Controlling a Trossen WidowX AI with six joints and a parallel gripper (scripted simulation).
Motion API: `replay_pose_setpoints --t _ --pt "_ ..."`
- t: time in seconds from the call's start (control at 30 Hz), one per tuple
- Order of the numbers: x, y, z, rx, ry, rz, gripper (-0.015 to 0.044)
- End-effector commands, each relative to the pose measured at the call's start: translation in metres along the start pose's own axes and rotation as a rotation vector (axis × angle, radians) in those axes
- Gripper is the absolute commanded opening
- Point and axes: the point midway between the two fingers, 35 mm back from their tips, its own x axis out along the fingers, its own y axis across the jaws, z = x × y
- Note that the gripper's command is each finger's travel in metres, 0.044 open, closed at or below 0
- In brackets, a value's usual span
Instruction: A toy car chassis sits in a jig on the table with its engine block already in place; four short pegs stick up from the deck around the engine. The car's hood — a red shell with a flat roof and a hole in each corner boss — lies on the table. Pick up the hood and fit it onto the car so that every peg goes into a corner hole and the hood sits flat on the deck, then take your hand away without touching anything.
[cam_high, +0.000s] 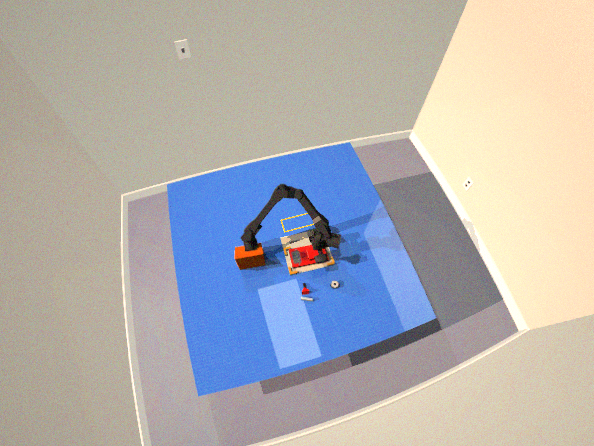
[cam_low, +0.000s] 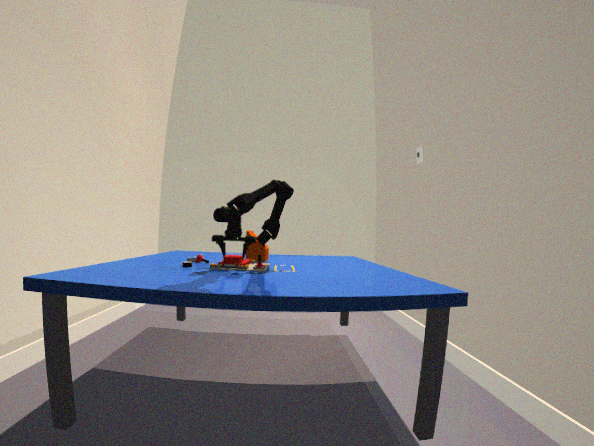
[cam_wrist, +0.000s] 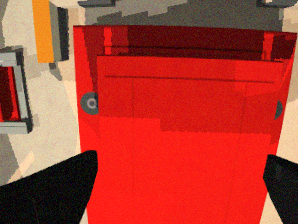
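The hood (cam_wrist: 185, 170) (cam_low: 234, 259) lies over the deck of the red chassis (cam_wrist: 85, 60), its roof looking about level. A grey round boss with a ring shows beside the hood's left edge, and part of another shows at its right. My gripper (cam_wrist: 180, 162) (cam_low: 235, 255) is open and points down, one finger on each side of the hood, with a narrow gap at least on the left. The chassis sits in the pale jig (cam_wrist: 55, 120) (cam_high: 312, 269). The engine block and the pegs are hidden, so I cannot tell whether every peg is in its hole.
An orange block (cam_high: 250, 258) stands at the arm's base. A red and black part (cam_high: 305, 290), a pale stick (cam_high: 307, 299) and a round pale part (cam_high: 335, 284) lie beside the jig. An orange jig post (cam_wrist: 43, 35) and a grey frame (cam_wrist: 22, 90) stand left of the chassis.
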Motion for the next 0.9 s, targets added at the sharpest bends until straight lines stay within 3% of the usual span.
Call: replay_pose_setpoints --t 0.0,0.3,0.87 --pt "0.0 0.0 0.0 0.0 0.0 0.0 0.044" --pt "-0.07 0.0 0.0 0.001 -0.006 -0.01 0.044" --pt "-0.073 0.0 -0.001 0.001 -0.006 -0.01 0.044"
